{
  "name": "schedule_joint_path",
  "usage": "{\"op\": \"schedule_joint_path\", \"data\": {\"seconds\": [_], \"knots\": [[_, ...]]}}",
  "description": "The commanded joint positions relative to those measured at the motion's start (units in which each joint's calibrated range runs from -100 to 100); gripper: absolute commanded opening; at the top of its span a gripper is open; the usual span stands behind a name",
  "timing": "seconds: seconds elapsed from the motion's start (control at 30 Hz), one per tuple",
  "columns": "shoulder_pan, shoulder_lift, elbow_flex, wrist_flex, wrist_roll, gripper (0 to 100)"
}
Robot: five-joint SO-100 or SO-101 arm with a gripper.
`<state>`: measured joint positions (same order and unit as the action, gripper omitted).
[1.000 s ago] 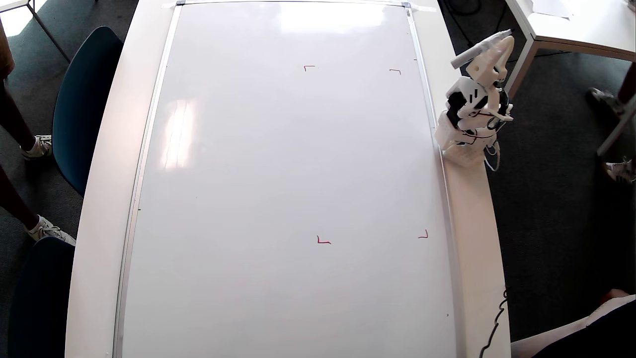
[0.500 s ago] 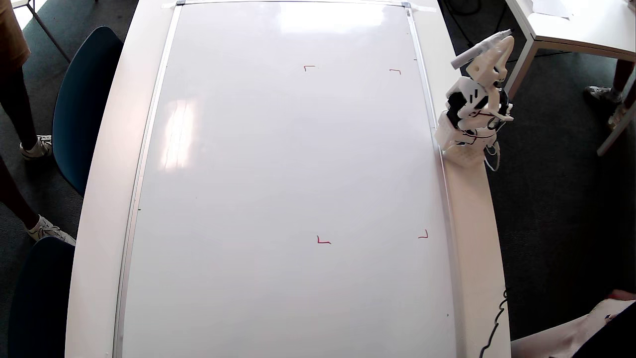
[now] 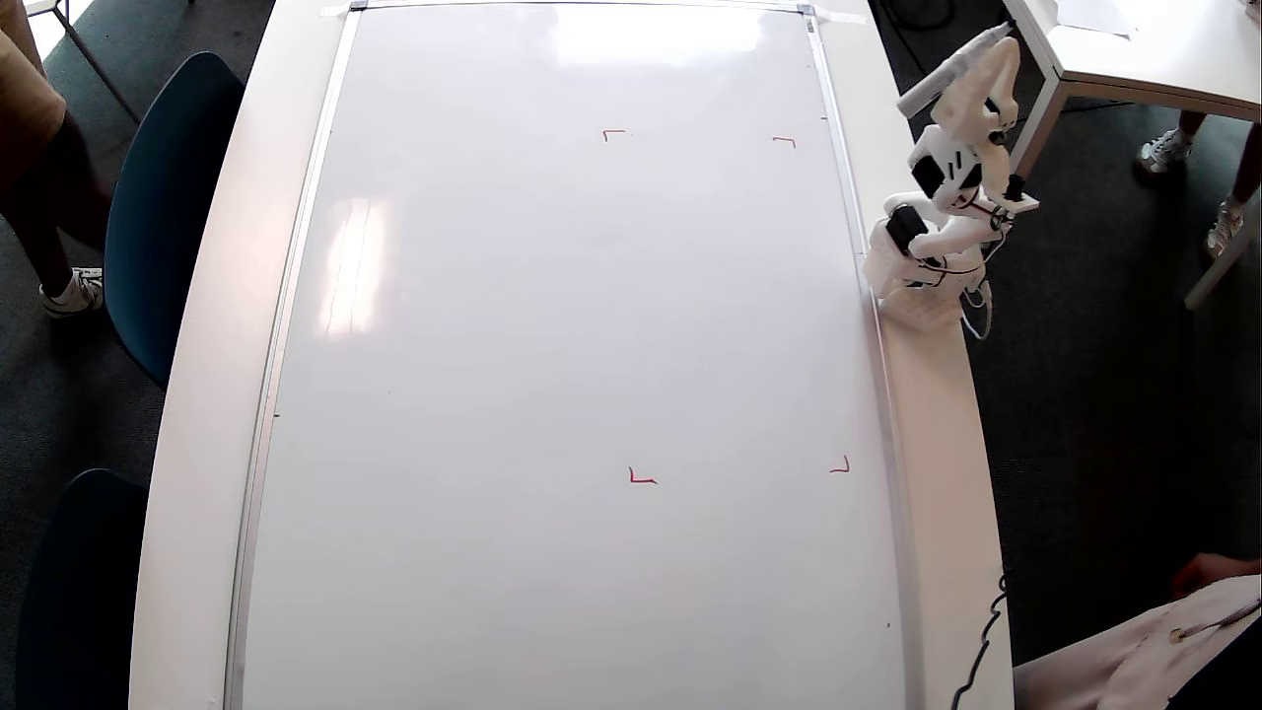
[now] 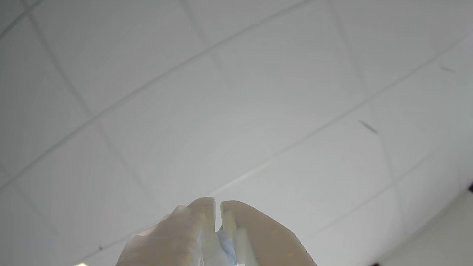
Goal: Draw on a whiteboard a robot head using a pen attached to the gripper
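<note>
1. An office floor of dark carpet surrounds a long white table (image 3: 212, 325) with blue chairs along its left edge in the overhead view, and bystanders' legs and shoes show at the picture's margins.
2. The whiteboard (image 3: 552, 375) covers nearly the whole tabletop. Four small red corner marks (image 3: 642, 478) frame a rectangle in its right half, and inside them the surface is bare: no line of the robot head exists yet.
3. The arm's base sits on the table's right edge, just beside the board's silver frame.
4. Compared with half a second ago, the arm has unfolded upward and stretched toward the table's far right corner; the gripper (image 3: 989, 61) now sits higher in the overhead view than it did.
5. The pen (image 3: 951, 71) runs alongside the claw, slanting from its tip down toward the board side, well above the table rather than over the drawing area.
6. In the wrist view the camera looks at ceiling tiles, and the fingers (image 4: 192, 229) are pressed nearly together with a bluish-white piece between them, probably part of the pen mount.
7. My reading: this is the start-up lift. Swinging over the marked rectangle and lowering the tip is all yet to do.
</note>
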<state>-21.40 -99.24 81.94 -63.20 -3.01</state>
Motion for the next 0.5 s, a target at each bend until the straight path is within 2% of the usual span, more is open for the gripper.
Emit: {"op": "schedule_joint_path", "data": {"seconds": [0.0,0.07,0.13,0.47], "knots": [[0.38,1.26,-16.37,25.06,0.16,1],[0.38,6.24,-25.72,35.4,0.16,1],[0.38,10.03,-30.53,39.05,0.16,1],[0.31,32.11,-45.97,40.52,0.06,1]]}}
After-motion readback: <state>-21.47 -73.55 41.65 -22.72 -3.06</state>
